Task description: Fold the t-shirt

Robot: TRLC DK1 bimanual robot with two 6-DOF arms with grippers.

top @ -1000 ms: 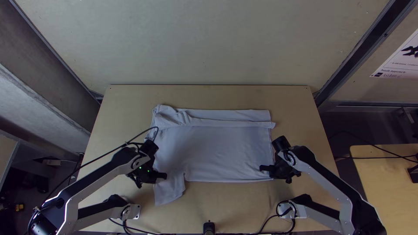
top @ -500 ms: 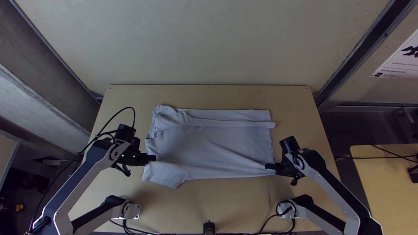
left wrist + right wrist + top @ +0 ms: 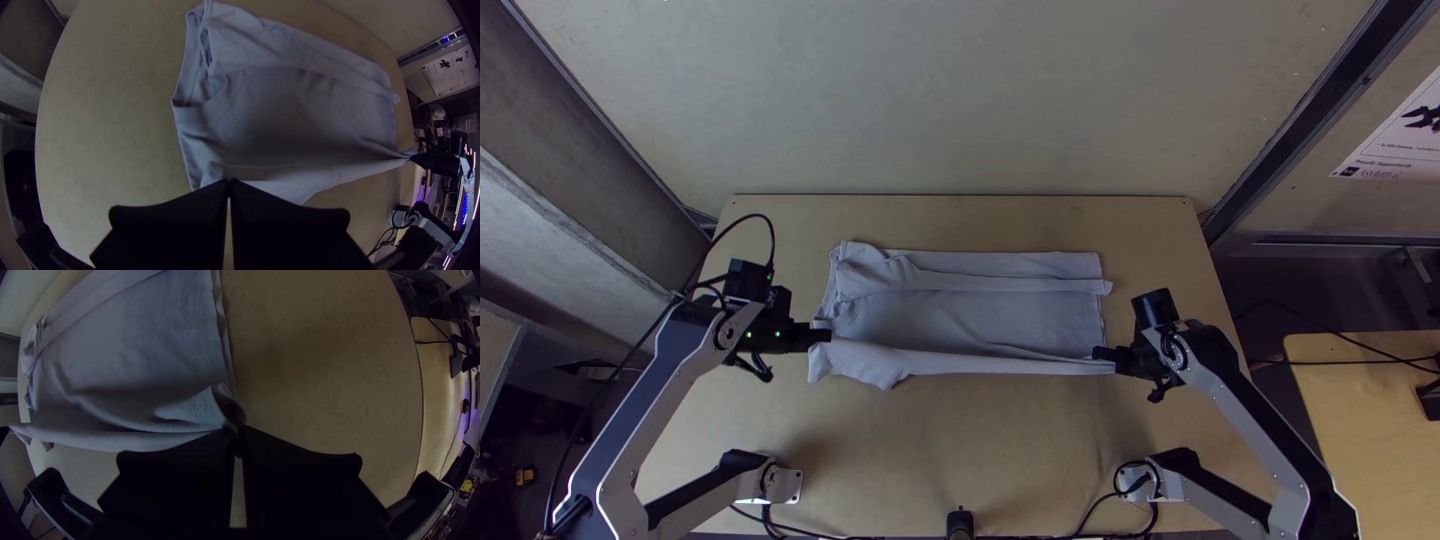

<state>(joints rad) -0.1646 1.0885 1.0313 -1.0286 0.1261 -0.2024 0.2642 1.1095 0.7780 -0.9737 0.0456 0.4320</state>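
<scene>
The pale grey t-shirt (image 3: 960, 315) lies across the middle of the table, its far edge folded over in a strip. Its near edge is lifted between the two grippers. At the near-left corner, my left gripper (image 3: 825, 338) is shut on the cloth; in the left wrist view the left gripper (image 3: 228, 184) pinches the t-shirt (image 3: 295, 115) at its fingertips. My right gripper (image 3: 1102, 355) is shut on the near-right corner; in the right wrist view a bunched bit of the t-shirt (image 3: 140, 355) sits between the tips of the right gripper (image 3: 239, 432).
Bare wooden table (image 3: 960, 440) lies on the near side of the cloth. A small black device (image 3: 960, 522) stands at the near edge in the middle, with cables beside it. A second wooden table (image 3: 1360, 400) is off to the right.
Both grippers have moved up the picture with the cloth's near edge, the left one first swinging outward to the left. The sleeve at the near left has followed, and the near edge now lies farther from the bases.
</scene>
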